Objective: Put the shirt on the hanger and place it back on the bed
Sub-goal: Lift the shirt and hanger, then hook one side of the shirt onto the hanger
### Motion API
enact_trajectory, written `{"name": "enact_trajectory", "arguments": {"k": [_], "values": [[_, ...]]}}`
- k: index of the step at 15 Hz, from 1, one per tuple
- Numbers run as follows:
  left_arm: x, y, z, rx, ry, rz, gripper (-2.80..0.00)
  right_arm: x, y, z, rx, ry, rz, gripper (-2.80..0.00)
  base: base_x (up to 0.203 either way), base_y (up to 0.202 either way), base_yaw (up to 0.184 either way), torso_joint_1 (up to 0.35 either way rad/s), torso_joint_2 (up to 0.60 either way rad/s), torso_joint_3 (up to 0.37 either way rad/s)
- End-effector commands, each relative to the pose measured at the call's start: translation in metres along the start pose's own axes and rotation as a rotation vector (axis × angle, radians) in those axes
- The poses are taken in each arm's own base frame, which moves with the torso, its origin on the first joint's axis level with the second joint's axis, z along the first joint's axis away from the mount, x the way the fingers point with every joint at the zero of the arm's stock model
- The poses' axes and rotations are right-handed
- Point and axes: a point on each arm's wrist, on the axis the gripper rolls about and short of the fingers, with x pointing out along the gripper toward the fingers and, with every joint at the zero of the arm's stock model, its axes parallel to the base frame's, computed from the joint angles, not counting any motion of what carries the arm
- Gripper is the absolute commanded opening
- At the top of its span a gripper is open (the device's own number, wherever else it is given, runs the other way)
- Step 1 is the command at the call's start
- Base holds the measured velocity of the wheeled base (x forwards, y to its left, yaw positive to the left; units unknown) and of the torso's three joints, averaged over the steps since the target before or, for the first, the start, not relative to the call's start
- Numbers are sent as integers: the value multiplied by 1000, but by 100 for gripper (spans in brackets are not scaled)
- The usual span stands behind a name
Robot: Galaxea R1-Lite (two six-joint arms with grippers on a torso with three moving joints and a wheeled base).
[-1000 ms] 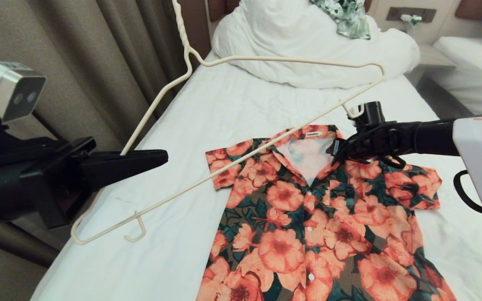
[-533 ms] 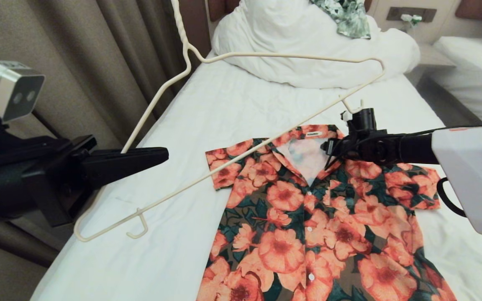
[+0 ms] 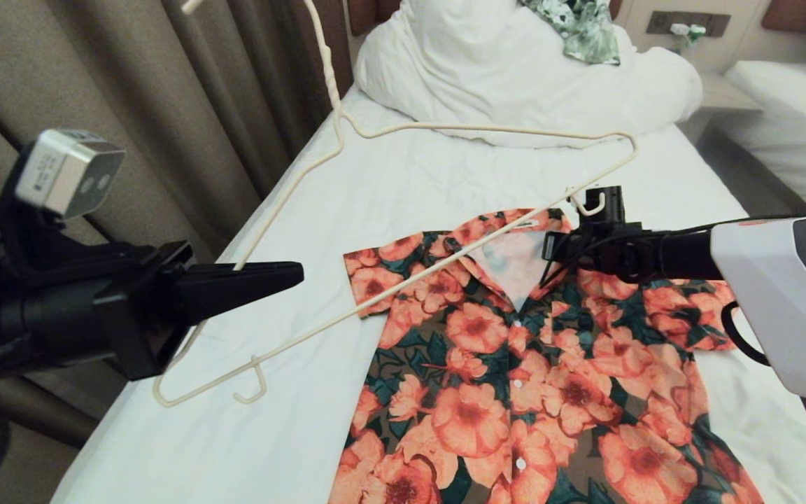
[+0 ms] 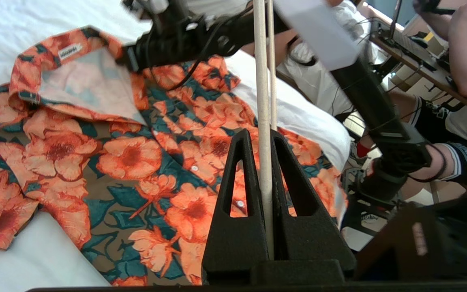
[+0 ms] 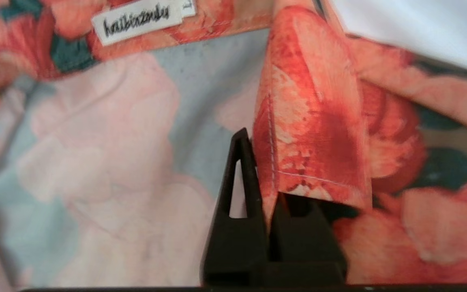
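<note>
Two end effectors shut: left end effector (image 3: 263,276) clamps hanger (image 3: 445,269), long axis 8-to-2 o'clock; right end effector (image 5: 272,202) pinches shirt (image 3: 550,364) collar at hanger's 2 o'clock tip, nearer arm.

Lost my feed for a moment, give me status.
Left gripper shut on hanger, held above bed. Right gripper shut on shirt collar. Hanger not yet in shirt. Nothing blocking.

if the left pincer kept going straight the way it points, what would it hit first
Likely the shirt. The left pincer, shut on the hanger wire, points across the bed toward the shirt's near sleeve and collar, though depth is hard to judge and it may pass above the fabric.
</note>
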Motion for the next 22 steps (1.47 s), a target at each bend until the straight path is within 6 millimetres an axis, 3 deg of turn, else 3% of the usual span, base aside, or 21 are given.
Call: {"name": "enact_trajectory", "arguments": {"k": [1, 7, 14, 18, 22], "values": [[10, 14, -12, -36, 26, -4, -280, -18, 2, 19, 10, -33, 8, -280, 0, 0, 0, 0, 0, 0], [35, 57, -45, -92, 63, 61, -280, -55, 3, 32, 24, 21, 9, -280, 0, 0, 0, 0, 0, 0], [42, 96, -73, -97, 77, 178, -280, -94, -1, 41, 36, 31, 24, -280, 0, 0, 0, 0, 0, 0], [53, 103, -87, -101, 100, 191, -280, -118, 7, 48, 30, 27, 69, -280, 0, 0, 0, 0, 0, 0], [73, 104, -103, -63, 88, 201, -280, -136, 29, 46, 7, 41, 125, -280, 0, 0, 0, 0, 0, 0]]}}
